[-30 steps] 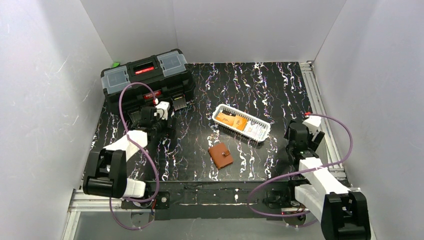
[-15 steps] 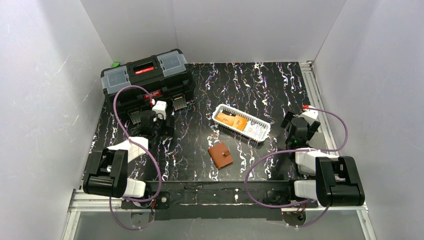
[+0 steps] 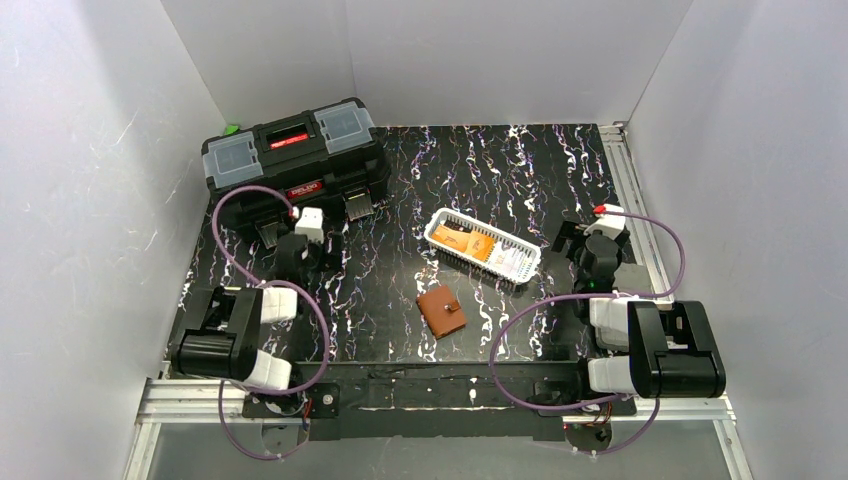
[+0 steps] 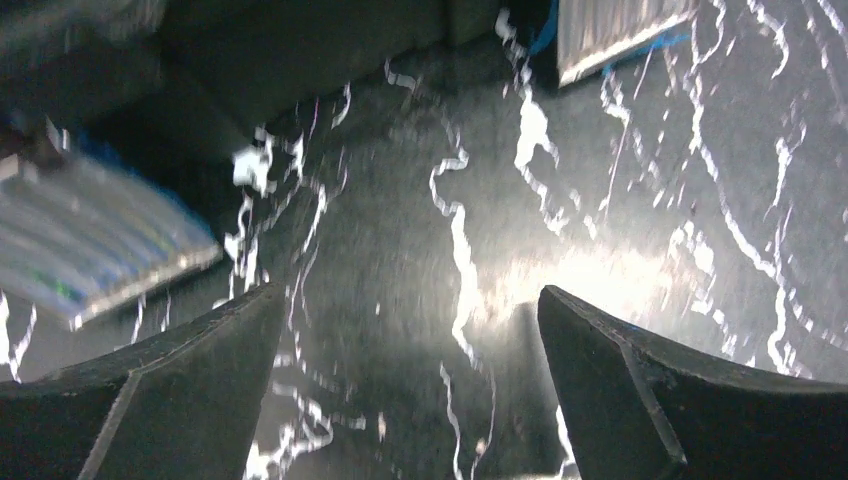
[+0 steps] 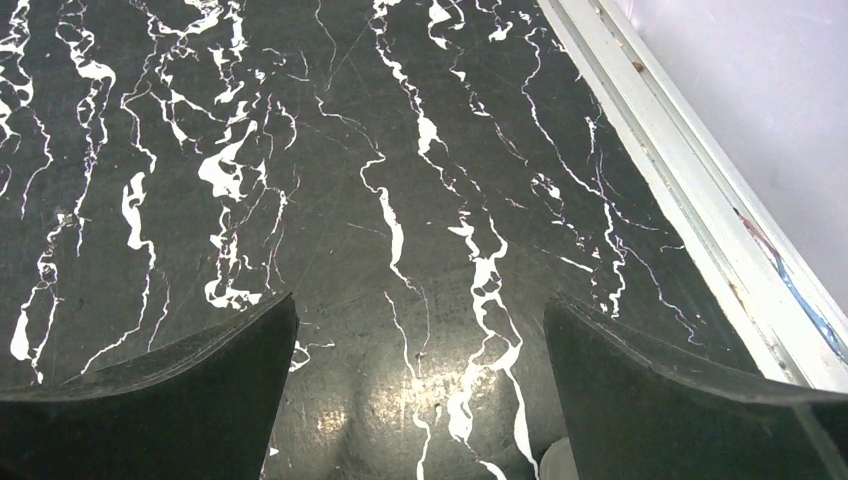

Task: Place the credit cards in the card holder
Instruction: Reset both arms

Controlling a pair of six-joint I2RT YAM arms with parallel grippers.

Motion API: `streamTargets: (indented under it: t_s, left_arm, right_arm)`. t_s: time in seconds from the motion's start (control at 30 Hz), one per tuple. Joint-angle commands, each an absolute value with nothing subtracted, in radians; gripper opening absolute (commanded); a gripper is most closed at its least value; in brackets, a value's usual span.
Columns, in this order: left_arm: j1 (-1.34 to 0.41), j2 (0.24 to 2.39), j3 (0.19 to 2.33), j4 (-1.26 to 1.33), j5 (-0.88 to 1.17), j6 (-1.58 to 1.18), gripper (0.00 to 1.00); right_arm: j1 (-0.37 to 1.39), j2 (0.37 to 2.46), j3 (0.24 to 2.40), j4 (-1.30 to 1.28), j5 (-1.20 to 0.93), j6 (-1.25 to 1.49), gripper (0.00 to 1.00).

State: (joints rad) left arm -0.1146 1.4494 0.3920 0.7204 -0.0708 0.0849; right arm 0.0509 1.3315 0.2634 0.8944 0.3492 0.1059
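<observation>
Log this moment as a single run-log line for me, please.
left gripper: open, empty | right gripper: open, empty | cards: in white basket | card holder: closed on table, untouched

- Left arm: blocky black joint housings alternating with white link shells.
- Right arm: identical black-and-white build.
- Left cable and right cable: thin, purple, looping along each arm.
- Wrist block: small, white, red-tipped.
- Left fingers and right fingers: matte black wedges with curved inner edges.

Brown card holder, orange/wht credit cards, wht basket, blk wht-veined table, blk/red toolbox
</observation>
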Motion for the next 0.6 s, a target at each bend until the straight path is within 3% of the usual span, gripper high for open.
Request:
streamTargets:
  t_s: [0.0,0.03,0.1,0.23,0.57]
  left_arm:
    - [-0.062,1.503,0.179,1.296,0.044,0.084,0.98]
    - [-0.061,1.525,0.147,1.349,0.064,0.095,0.98]
    - [-0.060,1.449,0.195,1.119,0.070,0.084,0.98]
    - [-0.030,1.468,0.310,0.959,-0.061,0.008,0.98]
    - [-0.030,1.481,0.301,0.994,-0.065,0.008,0.98]
  right_arm:
    - [0.027,1.322,0.254,0.984,0.296,0.097,0.98]
    - [0.026,1.320,0.249,0.990,0.297,0.097,0.98]
    - [0.028,1.321,0.240,1.016,0.305,0.092,0.98]
    - [0.027,1.332,0.237,1.041,0.297,0.089,0.98]
    - [0.028,1.330,0.239,1.034,0.299,0.089,0.98]
